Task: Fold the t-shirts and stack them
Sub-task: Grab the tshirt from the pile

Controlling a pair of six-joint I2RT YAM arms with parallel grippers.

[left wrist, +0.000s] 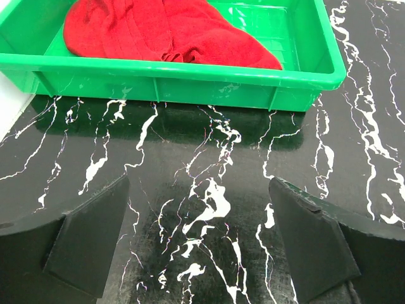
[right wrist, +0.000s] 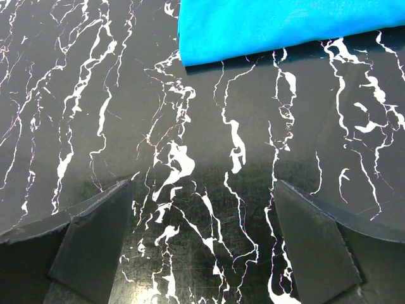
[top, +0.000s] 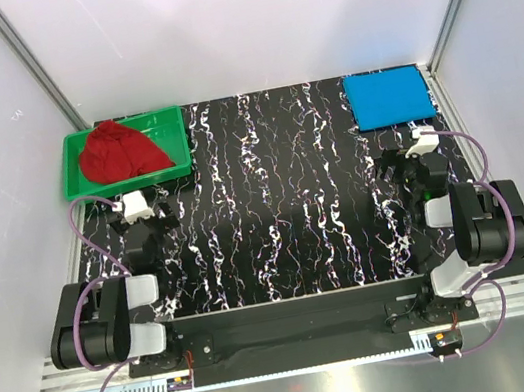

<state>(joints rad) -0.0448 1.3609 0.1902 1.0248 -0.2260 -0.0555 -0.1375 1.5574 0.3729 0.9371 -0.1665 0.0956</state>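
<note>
**Both grippers open and empty; red shirt in tray, blue shirt folded on table**

1. Left gripper (left wrist: 199,221). I read it as released. Its two dark fingers (left wrist: 88,244) sit at the lower left and lower right of the left wrist view, spread wide, with nothing between them but bare table (left wrist: 209,158). In the top view it sits left of centre, just below the tray, near it but apart.

2. Right gripper (right wrist: 202,225). Also released. Its fingers are at the lower corners of the right wrist view, with only table showing in the gap. In the top view it sits right of centre, just below the blue shirt and not touching it.

3. Tray (left wrist: 177,69). Green plastic, across the top of the left wrist view and at the upper left of the top view. A strip of table separates its near wall from the left gripper.

4. Red shirt (left wrist: 158,31). An unfolded, crumpled heap inside the tray, filling its left and middle. The tray floor is bare at the right end.

5. Blue shirt (right wrist: 285,25). A flat, neat folded rectangle lying on the table. It runs along the top edge of the right wrist view and sits at the upper right of the top view.

6. Table. Black with white veining, carrying both shirts' resting places, which are well apart from each other.
</note>
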